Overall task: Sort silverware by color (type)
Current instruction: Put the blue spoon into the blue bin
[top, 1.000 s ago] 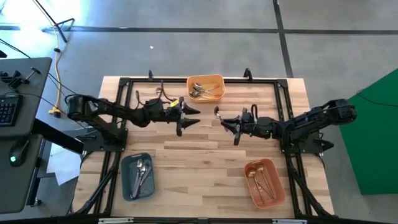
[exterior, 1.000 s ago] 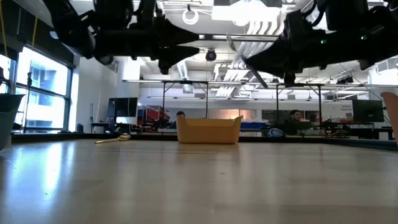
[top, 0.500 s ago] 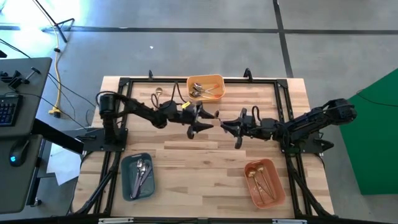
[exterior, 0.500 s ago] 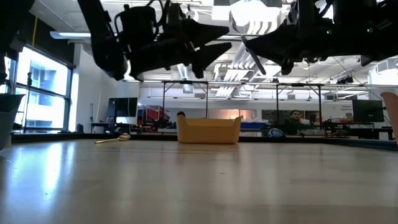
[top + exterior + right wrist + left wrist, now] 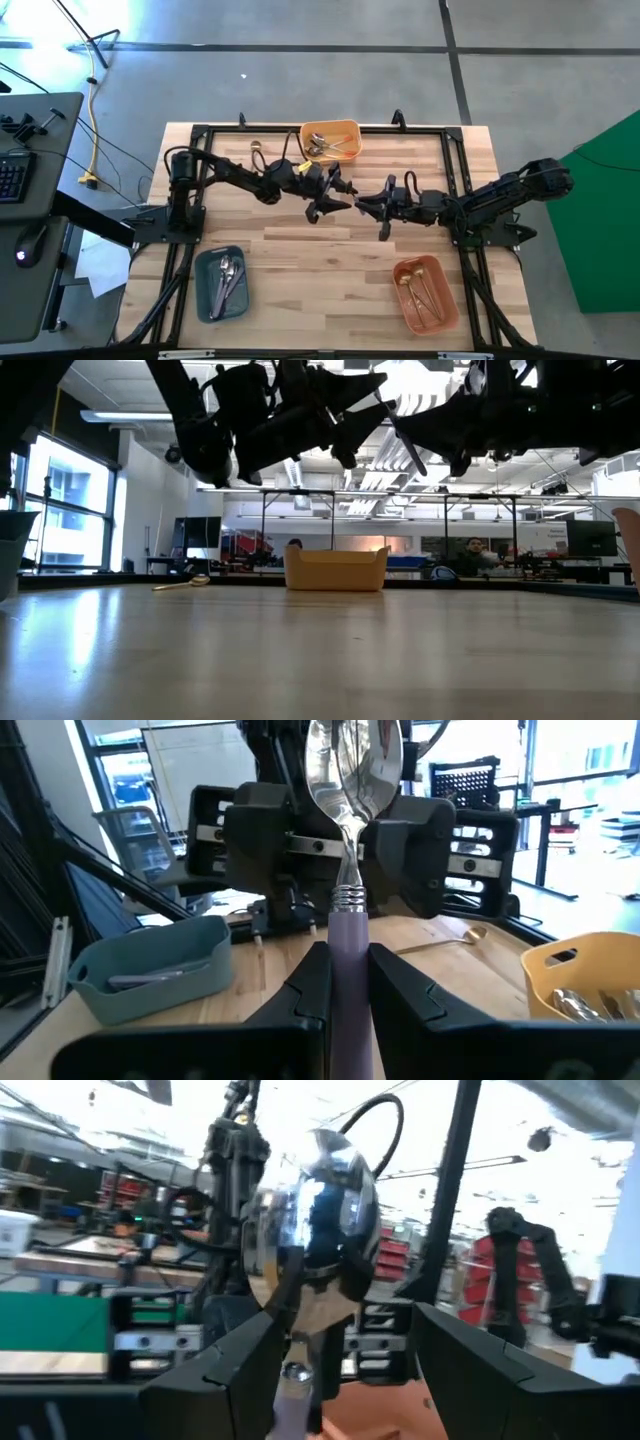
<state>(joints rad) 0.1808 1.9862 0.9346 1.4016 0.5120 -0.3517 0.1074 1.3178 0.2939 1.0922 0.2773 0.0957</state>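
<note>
Yellow tray (image 5: 345, 131), teal tray (image 5: 203, 286), orange tray (image 5: 443, 309)

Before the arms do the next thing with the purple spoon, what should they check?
1. The right gripper grips the lavender spoon by its handle: ok.
2. The left gripper is open, with a finger on each side of the spoon's bowl end: ok.
3. The left fingers touch the spoon: cannot tell.
4. Both grippers are up off the table: ok.
5. The teal tray sits on the left arm's side: ok.
6. No spoon is loose on the table: not ok, a gold spoon lies there.
</note>
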